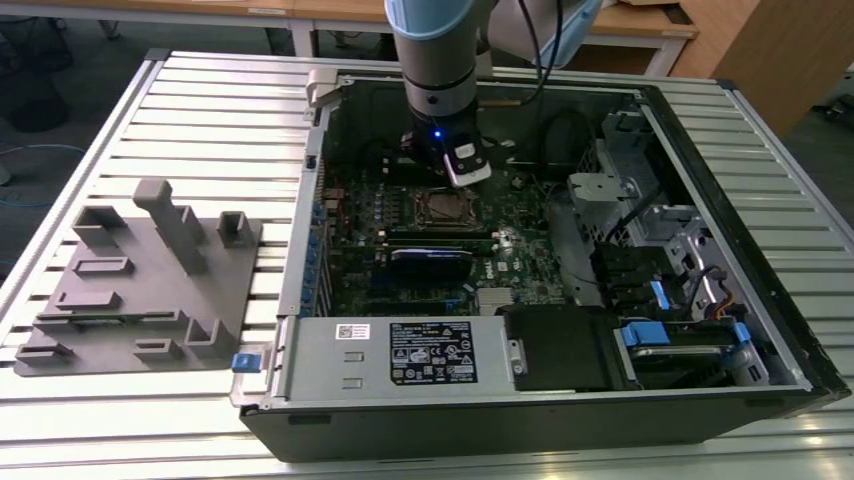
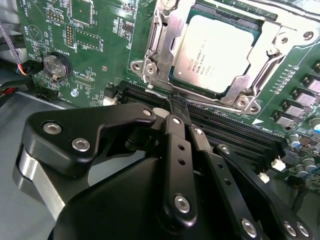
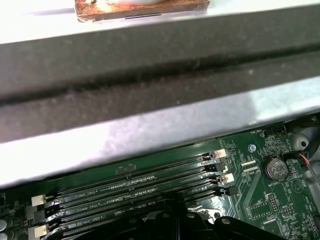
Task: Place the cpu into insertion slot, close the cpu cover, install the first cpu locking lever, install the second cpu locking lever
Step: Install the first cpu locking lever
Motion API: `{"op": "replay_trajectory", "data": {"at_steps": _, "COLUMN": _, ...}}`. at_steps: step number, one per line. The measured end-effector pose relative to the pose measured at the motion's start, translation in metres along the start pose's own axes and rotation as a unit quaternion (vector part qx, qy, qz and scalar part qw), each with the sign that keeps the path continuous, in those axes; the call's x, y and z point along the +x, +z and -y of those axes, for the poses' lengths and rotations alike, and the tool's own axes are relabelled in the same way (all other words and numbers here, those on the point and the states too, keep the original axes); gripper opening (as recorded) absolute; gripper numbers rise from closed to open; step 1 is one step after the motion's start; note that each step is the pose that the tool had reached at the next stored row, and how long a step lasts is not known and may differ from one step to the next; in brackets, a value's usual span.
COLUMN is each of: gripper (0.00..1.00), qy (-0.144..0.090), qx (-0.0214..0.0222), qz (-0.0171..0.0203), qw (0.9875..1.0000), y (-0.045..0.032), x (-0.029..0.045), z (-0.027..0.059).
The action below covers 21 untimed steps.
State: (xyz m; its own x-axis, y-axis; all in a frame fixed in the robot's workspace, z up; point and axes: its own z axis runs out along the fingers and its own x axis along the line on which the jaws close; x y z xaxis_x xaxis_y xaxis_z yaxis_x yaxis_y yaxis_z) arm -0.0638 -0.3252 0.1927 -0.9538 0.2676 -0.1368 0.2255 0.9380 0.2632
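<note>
- The small flat square cpu with its dull silver-grey metal top [image 2: 215,52] sat in the square insertion slot with a shiny metal rim [image 2: 176,80] on the green motherboard [image 2: 90,45], as the second wrist view showed.
- The thin silvery metal cpu cover frame [image 2: 167,42] lay down around the chip — its cut-out centre left the chip's top bare.
- The black gripper [image 2: 179,112] hung just above the long black memory slots [image 2: 225,127] beside the socket; its fingers [image 2: 175,140] were pressed narrow together, with nothing seen between them.
- A thin wire lever [image 2: 162,95] ran along the socket's edge nearest the fingertips; whether they touched it could not be told.
- In the exterior view the arm [image 1: 441,80] reached down into the open black computer case [image 1: 747,330] on the ribbed metal bench [image 1: 200,110], with the socket just below its tip.
- A grey plastic fixture tray [image 1: 140,280] stood on the bench at the exterior view's left, well apart from the case.
</note>
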Motion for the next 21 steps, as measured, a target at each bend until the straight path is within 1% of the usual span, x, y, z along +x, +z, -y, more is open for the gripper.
{"op": "replay_trajectory", "data": {"at_steps": 8, "gripper": 0.11, "qy": 0.004, "qx": 0.0002, "qz": 0.0011, "qw": 1.0, "y": 0.0003, "x": 0.0002, "z": -0.0003}}
{"op": "replay_trajectory", "data": {"at_steps": 15, "gripper": 0.11, "qy": 0.015, "qx": 0.0013, "qz": 0.0039, "qw": 0.9999, "y": 0.0009, "x": 0.0002, "z": -0.0001}}
{"op": "replay_trajectory", "data": {"at_steps": 21, "gripper": 0.11, "qy": 0.017, "qx": 0.0006, "qz": 0.0042, "qw": 0.9998, "y": 0.0012, "x": 0.0006, "z": -0.0008}}
